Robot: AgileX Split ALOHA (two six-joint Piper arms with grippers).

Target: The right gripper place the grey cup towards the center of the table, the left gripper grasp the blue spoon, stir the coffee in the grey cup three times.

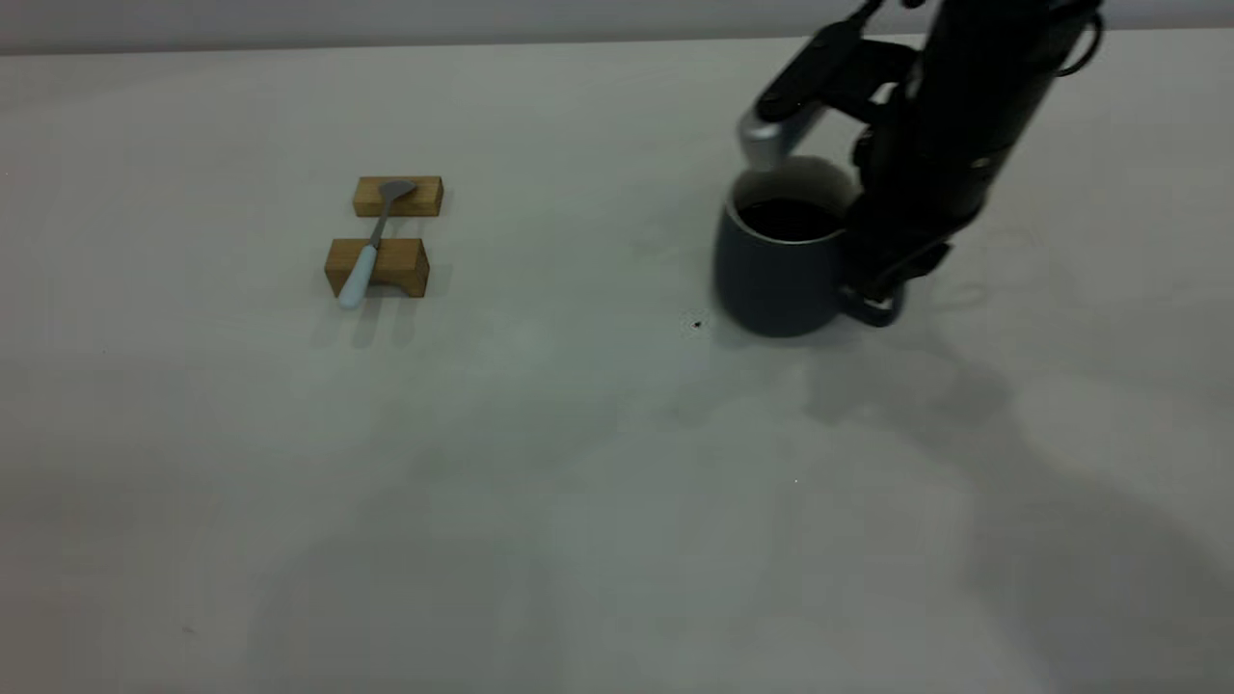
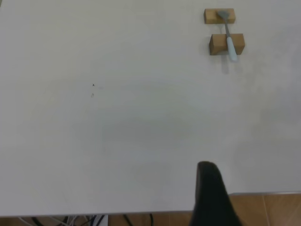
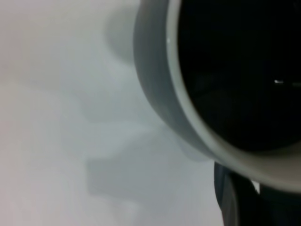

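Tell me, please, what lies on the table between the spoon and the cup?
Almost nothing: in the exterior view the table between the spoon and the cup is bare apart from a tiny dark speck close to the cup.

blue spoon (image 2: 229, 35) — lying across two wooden blocks (image 2: 226, 44) | table (image 2: 117, 132) — a dark speck (image 2: 93, 85)

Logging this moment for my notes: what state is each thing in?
Cup: held upright, handle at the right gripper.
Coffee: in the cup, unspilled.
Spoon: lying across two wooden blocks, untouched.
Left gripper: far from the spoon.
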